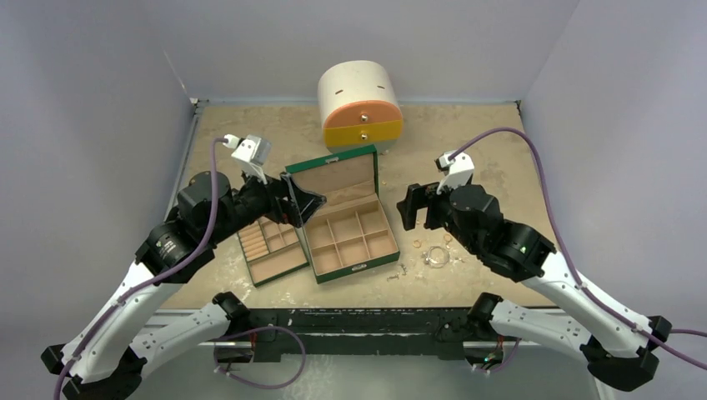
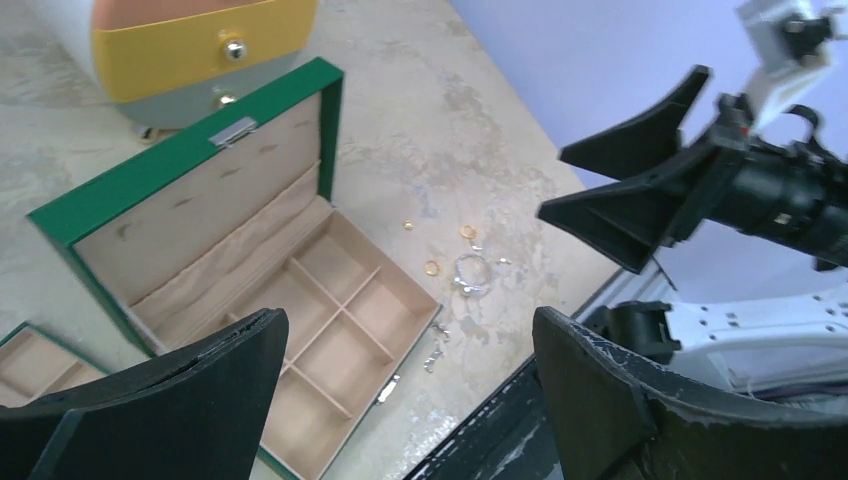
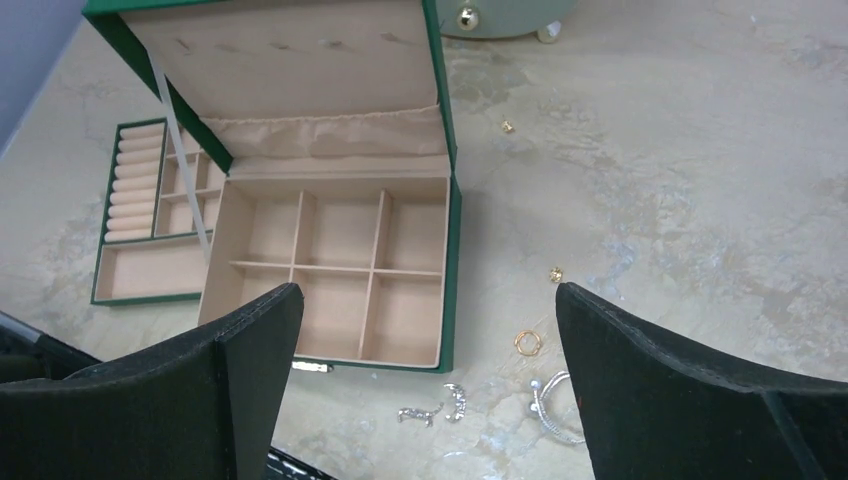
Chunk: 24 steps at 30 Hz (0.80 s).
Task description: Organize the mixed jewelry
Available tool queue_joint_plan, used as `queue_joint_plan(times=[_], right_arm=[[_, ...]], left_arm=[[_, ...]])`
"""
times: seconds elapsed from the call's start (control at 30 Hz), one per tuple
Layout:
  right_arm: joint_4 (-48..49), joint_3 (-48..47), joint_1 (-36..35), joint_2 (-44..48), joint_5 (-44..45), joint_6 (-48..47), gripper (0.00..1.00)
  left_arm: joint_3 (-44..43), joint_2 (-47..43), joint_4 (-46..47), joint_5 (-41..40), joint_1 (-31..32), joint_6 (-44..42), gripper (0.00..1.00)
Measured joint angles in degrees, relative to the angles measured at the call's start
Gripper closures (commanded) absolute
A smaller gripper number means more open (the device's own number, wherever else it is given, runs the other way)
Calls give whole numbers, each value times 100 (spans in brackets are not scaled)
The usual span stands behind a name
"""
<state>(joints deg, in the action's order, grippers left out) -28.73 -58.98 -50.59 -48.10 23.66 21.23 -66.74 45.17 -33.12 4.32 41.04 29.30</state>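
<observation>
Both arms are up off the surface and neither is carrying anything. The left hand hangs over the left edge of the green box, fingers spread wide with nothing between them. The right hand hovers just to the right of that box, also spread wide and gripping nothing. The box sits open in the middle, its lid standing up at the back and six tan compartments on show. A separate green tray with ring rolls and small cells lies close beside it on the left. And the mixed jewelry? All loose on the surface, right of the box. There's a gold ring near the box's front right corner and a silvery loop just beside it. Two small silver bits lie by the front edge, with a tiny gold piece a little further out. A second gold speck sits up near the round drawer chest, which stands at the back behind the open lid.
</observation>
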Motion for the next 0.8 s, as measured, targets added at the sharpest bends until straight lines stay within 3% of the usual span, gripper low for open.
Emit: queue_joint_plan(times=[0.4, 0.8], right_arm=[[-404, -2, -4, 201, 256, 2, 1], [-1263, -24, -4, -122, 800, 247, 4]], left_arm=[[105, -20, -396, -1768, 0, -42, 9], [586, -184, -581, -2653, 0, -2, 10]])
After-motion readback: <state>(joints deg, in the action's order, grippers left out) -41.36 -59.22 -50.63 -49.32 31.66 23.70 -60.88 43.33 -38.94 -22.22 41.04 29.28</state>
